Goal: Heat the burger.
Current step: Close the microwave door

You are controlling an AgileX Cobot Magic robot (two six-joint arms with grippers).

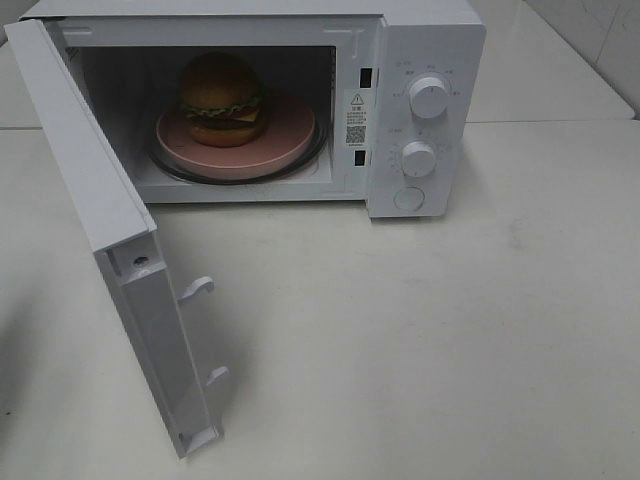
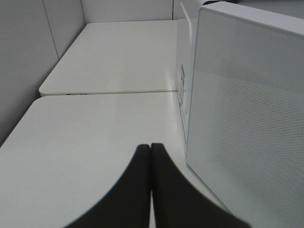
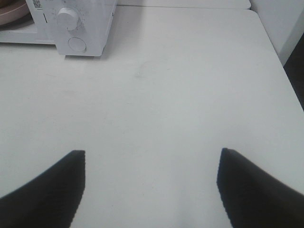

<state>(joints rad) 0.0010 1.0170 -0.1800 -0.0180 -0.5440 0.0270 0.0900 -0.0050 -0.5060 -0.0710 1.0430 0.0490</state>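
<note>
Burger [image 1: 222, 98]: one, seen from the high camera, with a glossy golden-brown domed bun, a frilly green lettuce edge, a dark patty and a slip of yellow showing. It sits upright towards the back left of one round pink plate [image 1: 290, 140], inside the cavity of one white microwave oven [image 1: 430, 40]. The oven's white door [image 1: 90, 190] is swung wide to the left, with two hooked latches [image 1: 197, 288] on its free edge. Two round white knobs [image 1: 429, 97] sit one above the other on the oven's right-hand panel, over one round button [image 1: 409, 198]. The oven stands on a pale white surface [image 1: 450, 350]. Nothing stands between the opening and the burger.

From my left wrist, my left pincer [image 2: 150, 156] is closed, its two dark fingers [image 2: 137, 190] pressed flat together and holding nothing. It hangs over the surface, just beside a white panel with fine dotted mesh [image 2: 247, 133].

From my right wrist, my right pincer [image 3: 149, 185] is spread wide and empty, with bare surface between its two dark fingers. It is well apart from the oven's front corner, where one knob, the button and a sliver of the pink plate show.
</note>
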